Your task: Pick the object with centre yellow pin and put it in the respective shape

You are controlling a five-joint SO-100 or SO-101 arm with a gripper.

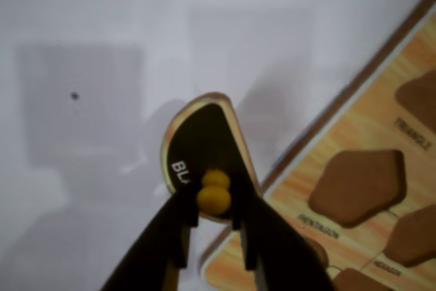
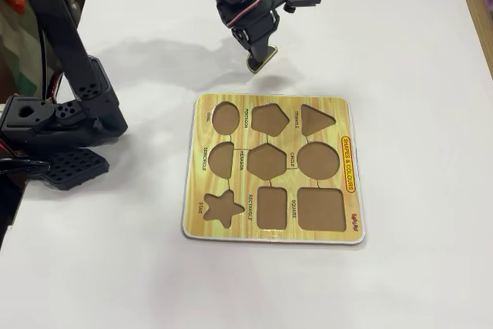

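Observation:
My gripper (image 1: 213,210) is shut on the yellow pin (image 1: 214,192) of a black semicircle piece (image 1: 201,138) with a wooden edge and white lettering. It holds the piece in the air over the white table, just off the puzzle board's edge. In the fixed view the gripper (image 2: 258,58) and the piece (image 2: 264,58) hang beyond the far edge of the yellow shape board (image 2: 339,109). The board's semicircle recess (image 2: 221,158) is empty at the left of the middle row.
The board (image 1: 354,124) has empty recesses: oval, pentagon (image 1: 357,185), triangle, hexagon, circle, star, rectangle, square. The arm's black base (image 2: 54,121) stands at the left of the fixed view. White table (image 2: 400,44) surrounds the board.

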